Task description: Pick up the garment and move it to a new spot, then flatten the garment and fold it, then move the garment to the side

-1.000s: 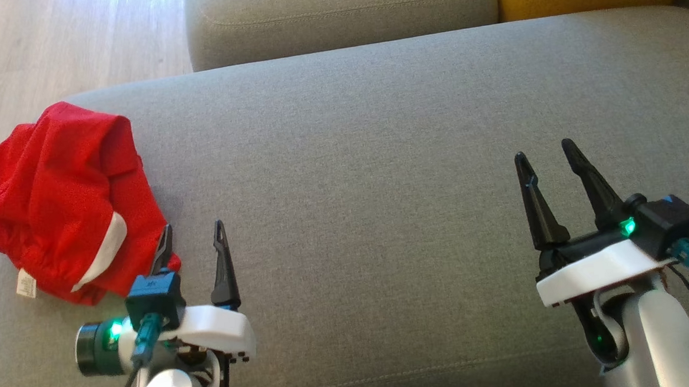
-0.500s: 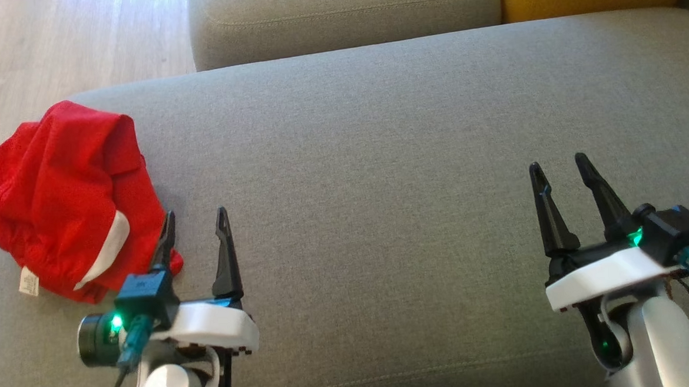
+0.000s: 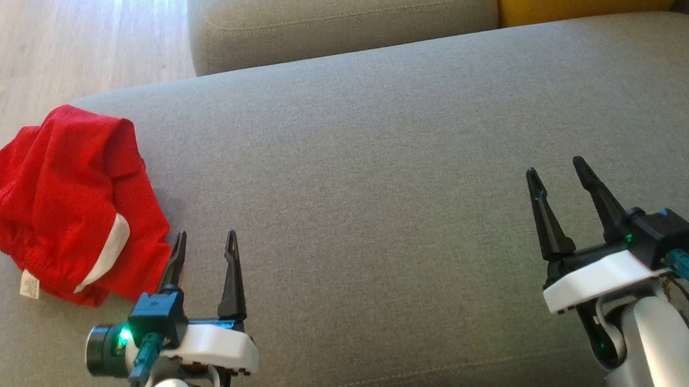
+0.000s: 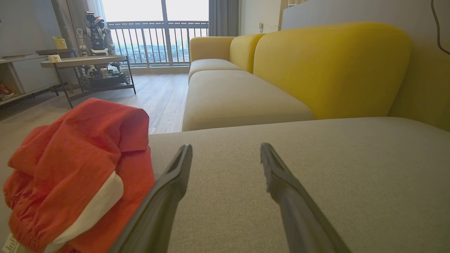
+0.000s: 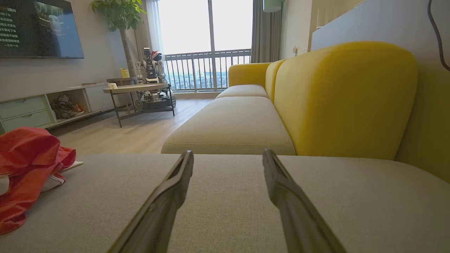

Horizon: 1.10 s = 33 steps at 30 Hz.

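Crumpled red mesh garment (image 3: 68, 202) with a white stripe sits bunched at the left edge of the grey fabric sofa cushion (image 3: 378, 156). Its left side looks to overhang the rim above the pale wooden floor (image 3: 48, 50). Your left gripper (image 3: 205, 236) is spread wide and empty, just right of the garment's near hem; can't tell if the outer finger touches cloth. Your right gripper (image 3: 555, 167) is also spread and empty, well apart on the right.

Risks:
- Come in sideways from here and you likely shove the pile left, off the cushion.
- Pinch only the top layer and it drags bunched, harder to flatten.
- Dive too low and the fingers dig into the soft cushion and snag it.
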Tool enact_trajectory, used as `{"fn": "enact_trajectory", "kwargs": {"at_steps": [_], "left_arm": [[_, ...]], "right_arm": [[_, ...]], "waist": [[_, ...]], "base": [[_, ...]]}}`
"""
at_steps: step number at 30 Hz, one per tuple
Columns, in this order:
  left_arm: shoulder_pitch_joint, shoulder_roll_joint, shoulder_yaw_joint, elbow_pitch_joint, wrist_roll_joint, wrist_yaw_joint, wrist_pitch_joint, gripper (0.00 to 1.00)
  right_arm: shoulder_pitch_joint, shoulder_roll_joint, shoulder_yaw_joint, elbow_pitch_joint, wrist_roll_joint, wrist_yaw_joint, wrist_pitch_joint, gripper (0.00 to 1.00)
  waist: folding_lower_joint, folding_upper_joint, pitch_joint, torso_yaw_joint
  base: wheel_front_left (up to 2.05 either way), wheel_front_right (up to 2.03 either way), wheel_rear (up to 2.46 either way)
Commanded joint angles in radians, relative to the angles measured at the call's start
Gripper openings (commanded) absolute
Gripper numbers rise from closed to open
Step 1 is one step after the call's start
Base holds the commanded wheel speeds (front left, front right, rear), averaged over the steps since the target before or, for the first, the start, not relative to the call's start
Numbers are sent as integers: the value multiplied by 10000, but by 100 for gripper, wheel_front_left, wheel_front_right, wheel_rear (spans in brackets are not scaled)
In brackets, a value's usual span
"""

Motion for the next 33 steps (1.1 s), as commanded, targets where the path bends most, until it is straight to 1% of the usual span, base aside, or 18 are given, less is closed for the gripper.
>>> {"fn": "enact_trajectory", "kwargs": {"at_steps": [1, 4, 5, 10, 16, 22, 28, 30, 33], "left_arm": [[-357, -80, 566, -242, 302, -167, -124, 100], [-342, -247, 829, -182, 497, -398, -124, 100], [-342, -247, 829, -182, 497, -398, -124, 100], [-333, -455, 1144, -122, 765, -710, -124, 100], [-320, -617, 1363, -27, 1016, -975, -124, 100], [-190, -698, 1616, 34, 1196, -1040, -124, 100], [-75, -733, 1825, 16, 1340, -1139, -124, 100], [24, -741, 1908, 0, 1406, -1179, -124, 100], [116, -740, 2007, -38, 1450, -1224, -124, 100]], "right_arm": [[-568, -114, 308, -340, -201, -2, -103, 100], [-568, -114, 299, -347, -211, -2, -103, 100], [-568, -114, 299, -347, -211, -2, -103, 100], [-563, -114, 231, -331, -206, -2, -103, 100], [-471, -114, 319, -361, -167, -2, -103, 100], [-332, -114, 641, -425, -56, -2, -103, 100], [-181, -114, 1009, -480, -58, -2, -103, 100], [-89, -114, 1186, -489, -34, -2, -103, 100], [-24, -114, 1344, -477, 50, -2, -103, 100]], "waist": [[0, 0, 8, 1], [0, 0, 12, 15], [0, 0, 12, 15], [0, 0, 10, 96], [0, 0, -1, 534], [0, 0, 15, 1312], [0, 0, -20, 2270], [0, 0, -80, 2749], [0, 0, -124, 3136]], "base": [[0, 0, 0], [0, 0, 0], [0, 0, 0], [0, 0, 0], [0, 0, 0], [0, 0, 0], [0, 0, 0], [0, 0, 0], [0, 0, 0]]}}
